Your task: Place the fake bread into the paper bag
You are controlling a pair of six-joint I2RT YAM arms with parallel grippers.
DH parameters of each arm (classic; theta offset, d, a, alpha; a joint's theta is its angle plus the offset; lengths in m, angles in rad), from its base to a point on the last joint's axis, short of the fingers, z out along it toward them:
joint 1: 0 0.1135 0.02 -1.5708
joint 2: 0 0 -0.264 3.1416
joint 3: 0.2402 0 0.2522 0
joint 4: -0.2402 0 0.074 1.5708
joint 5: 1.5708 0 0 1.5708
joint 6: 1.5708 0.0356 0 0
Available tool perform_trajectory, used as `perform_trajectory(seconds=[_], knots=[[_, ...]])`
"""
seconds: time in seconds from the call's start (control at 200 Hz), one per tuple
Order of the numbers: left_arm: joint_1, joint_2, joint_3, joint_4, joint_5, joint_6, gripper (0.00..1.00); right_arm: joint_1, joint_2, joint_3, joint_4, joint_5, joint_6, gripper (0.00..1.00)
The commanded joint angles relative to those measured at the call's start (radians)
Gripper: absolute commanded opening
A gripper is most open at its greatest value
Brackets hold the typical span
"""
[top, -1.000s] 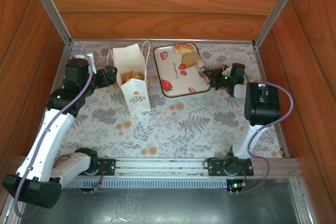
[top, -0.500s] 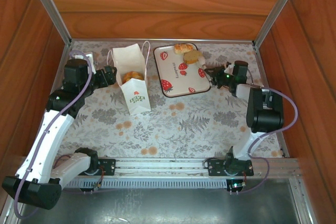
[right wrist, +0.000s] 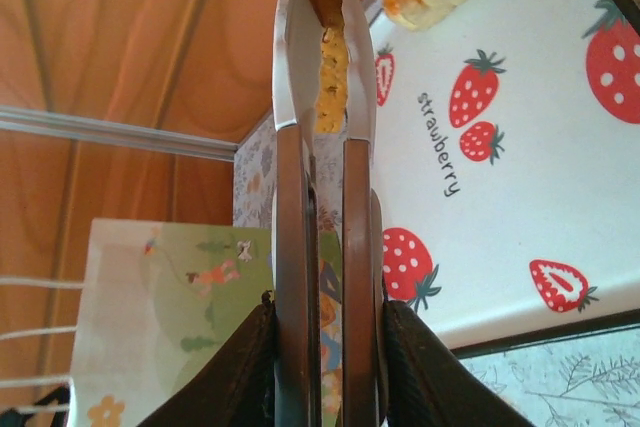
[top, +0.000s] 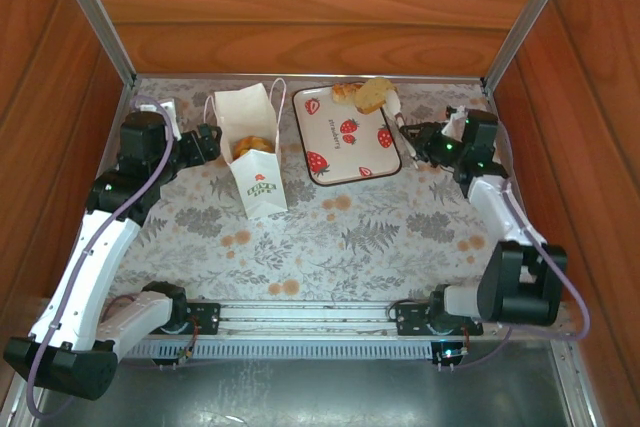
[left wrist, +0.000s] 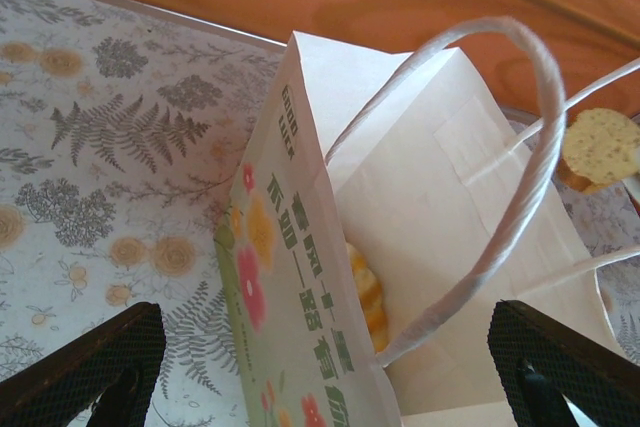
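On the left, the left arm (top: 95,247) stretches up along the side of the table (top: 350,237) and bends in at the top. Its left gripper (top: 215,143) sits just beside the paper bag (top: 262,187). In the left wrist view its two black fingers (left wrist: 95,372) stand far apart, one on each side of the bag's top. It is wide open, and I cannot see it squeeze anything. The white bag stands up with its mouth open. Some golden fake bread (top: 250,144) already lies inside it.

Next to the bag is the strawberry tray (top: 345,165). One pale pastry (top: 344,92) lies at its far edge.

On the right, the right arm (top: 500,212) folds back at the elbow and reaches up and to the left. The right gripper (top: 404,133) holds long thin tongs pressed close together. They pinch a toast slice (top: 374,94) by its edge. The slice is over the far right corner of the tray, well apart from the bag.
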State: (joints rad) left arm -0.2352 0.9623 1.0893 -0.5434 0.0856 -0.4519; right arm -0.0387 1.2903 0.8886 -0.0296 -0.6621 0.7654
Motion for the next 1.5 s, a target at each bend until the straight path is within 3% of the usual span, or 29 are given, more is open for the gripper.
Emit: perform_trajectory(seconds=[0.0,0.425,0.985,1.279,1.494], knots=[[0.006,0.015,0.045,0.011,0.029,-0.016,0.89,0.007,-0.108,-0.006,-0.112,0.002,-0.087,0.29],[0.016,0.041,0.071,0.011,-0.004,-0.030,0.89,0.075,-0.325,0.147,-0.219,-0.011,-0.066,0.30],[0.080,0.124,0.148,0.025,0.172,-0.029,0.84,0.384,-0.324,0.392,-0.321,0.195,-0.159,0.29],[0.088,0.146,0.154,0.030,0.181,-0.011,0.63,0.543,-0.277,0.456,-0.374,0.335,-0.232,0.29],[0.089,0.153,0.149,0.031,0.178,0.003,0.46,0.705,-0.207,0.499,-0.395,0.503,-0.297,0.29]])
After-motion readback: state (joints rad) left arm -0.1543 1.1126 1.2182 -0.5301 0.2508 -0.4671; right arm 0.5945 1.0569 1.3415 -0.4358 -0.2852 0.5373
